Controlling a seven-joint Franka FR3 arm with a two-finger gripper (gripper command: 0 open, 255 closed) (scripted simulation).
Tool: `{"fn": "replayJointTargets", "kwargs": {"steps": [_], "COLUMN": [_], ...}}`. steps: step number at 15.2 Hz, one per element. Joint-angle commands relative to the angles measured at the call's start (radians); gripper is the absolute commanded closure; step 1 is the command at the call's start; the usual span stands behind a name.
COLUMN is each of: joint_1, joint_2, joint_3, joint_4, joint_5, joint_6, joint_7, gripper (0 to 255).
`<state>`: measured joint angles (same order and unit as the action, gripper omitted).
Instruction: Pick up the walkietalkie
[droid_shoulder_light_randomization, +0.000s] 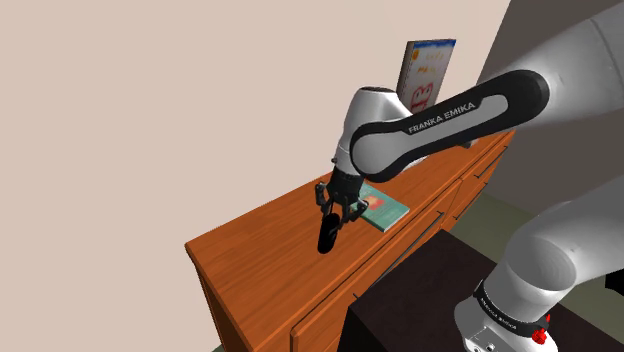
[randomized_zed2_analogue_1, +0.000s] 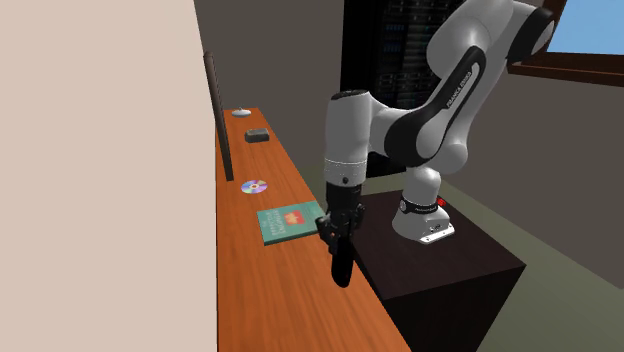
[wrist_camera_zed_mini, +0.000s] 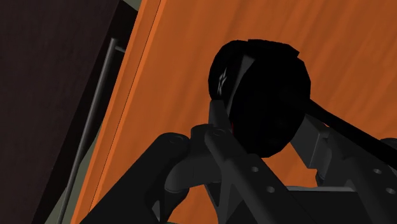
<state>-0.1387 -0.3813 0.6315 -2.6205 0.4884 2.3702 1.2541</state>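
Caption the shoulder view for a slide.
Franka's tool clasps a black walkie-talkie over an orange-brown dresser, beside a teal book.

The arm (droid_shoulder_light_randomization: 450, 115) covers the bottom of the tall picture card (droid_shoulder_light_randomization: 430, 65). The black walkie-talkie (wrist_camera_zed_mini: 261, 95) hides some worktop (wrist_camera_zed_mini: 191, 51) behind it. One far white thing (randomized_zed2_analogue_1: 241, 112) is too small to name.

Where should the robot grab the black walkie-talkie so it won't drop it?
By its upper end, coming down from above. The walkie-talkie is long and slim and hangs upright, so the gripper can close across its narrow body. It is clasped just that way now, over the wooden dresser.
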Motion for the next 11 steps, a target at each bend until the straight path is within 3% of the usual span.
{"fn": "replayJointTargets", "kwargs": {"steps": [1, 11], "joint_1": [0.003, 0.006], "joint_2": [-0.027, -0.101], "joint_3": [-0.011, -0.05], "joint_4": [0.012, 0.072], "joint_5": [-0.001, -0.017], "joint_6": [-0.038, -0.172], "joint_7": [0.001, 0.012], "gripper": [255, 255]}}
